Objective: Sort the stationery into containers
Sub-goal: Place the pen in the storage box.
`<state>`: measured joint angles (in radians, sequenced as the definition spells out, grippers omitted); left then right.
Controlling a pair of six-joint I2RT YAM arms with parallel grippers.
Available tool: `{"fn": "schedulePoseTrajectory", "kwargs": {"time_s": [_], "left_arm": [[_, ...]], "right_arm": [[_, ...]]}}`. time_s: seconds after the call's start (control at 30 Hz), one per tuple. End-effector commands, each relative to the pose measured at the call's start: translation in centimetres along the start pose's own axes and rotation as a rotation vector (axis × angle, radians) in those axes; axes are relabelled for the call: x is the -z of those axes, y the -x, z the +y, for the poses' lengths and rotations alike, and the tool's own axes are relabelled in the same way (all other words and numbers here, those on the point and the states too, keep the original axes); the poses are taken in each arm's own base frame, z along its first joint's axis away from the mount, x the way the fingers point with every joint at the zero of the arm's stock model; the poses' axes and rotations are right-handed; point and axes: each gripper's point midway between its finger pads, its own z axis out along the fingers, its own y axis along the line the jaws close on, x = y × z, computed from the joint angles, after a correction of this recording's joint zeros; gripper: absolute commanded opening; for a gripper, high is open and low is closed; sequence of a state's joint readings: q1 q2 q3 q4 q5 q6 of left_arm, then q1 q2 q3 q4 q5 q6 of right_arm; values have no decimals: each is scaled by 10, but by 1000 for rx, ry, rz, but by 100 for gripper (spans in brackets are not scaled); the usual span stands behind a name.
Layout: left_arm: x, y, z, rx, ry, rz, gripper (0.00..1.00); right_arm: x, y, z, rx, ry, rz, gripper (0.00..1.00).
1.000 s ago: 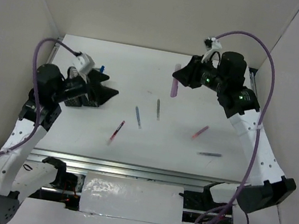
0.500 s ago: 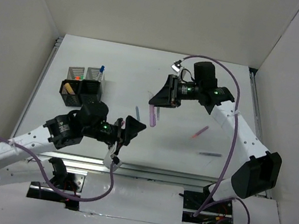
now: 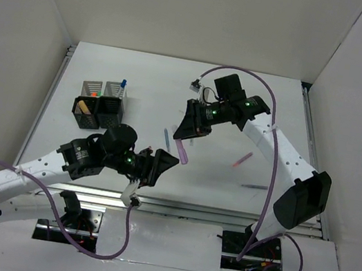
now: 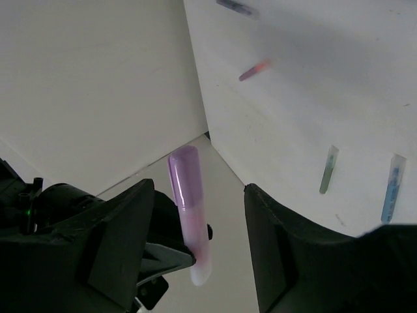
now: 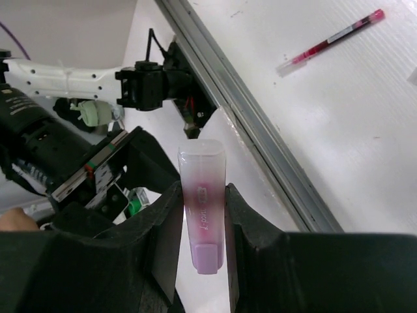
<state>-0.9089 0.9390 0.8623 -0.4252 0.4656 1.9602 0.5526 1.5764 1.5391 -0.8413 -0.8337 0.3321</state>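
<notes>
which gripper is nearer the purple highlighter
Right. The right gripper is shut on the purple highlighter, holding it in the air; the left gripper is open by its free end, not touching.

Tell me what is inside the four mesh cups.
A blue-capped pen sticks out of the far right grey cup; something orange shows in the near left black cup. Their depths are hidden by the mesh walls.
</notes>
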Motion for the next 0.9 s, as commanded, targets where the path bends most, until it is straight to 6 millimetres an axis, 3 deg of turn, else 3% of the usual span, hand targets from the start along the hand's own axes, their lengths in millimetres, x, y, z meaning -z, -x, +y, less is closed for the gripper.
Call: {"fn": "schedulePoseTrajectory", "kwargs": {"time_s": [0.0, 0.43, 0.73, 0.87], "left_arm": [[9, 5, 24, -77, 54, -17, 70], [-10, -13, 15, -7, -6, 64, 73], [-20, -26, 2, -10, -45, 120, 67], [-25, -27, -2, -4, -59, 119, 59]], "right_arm": [[2, 11, 3, 46, -30, -28, 0], [-16, 20, 5, 43, -125, -55, 0], [-24, 18, -2, 47, -185, -58, 0], [-26, 21, -1, 47, -187, -64, 0]]}}
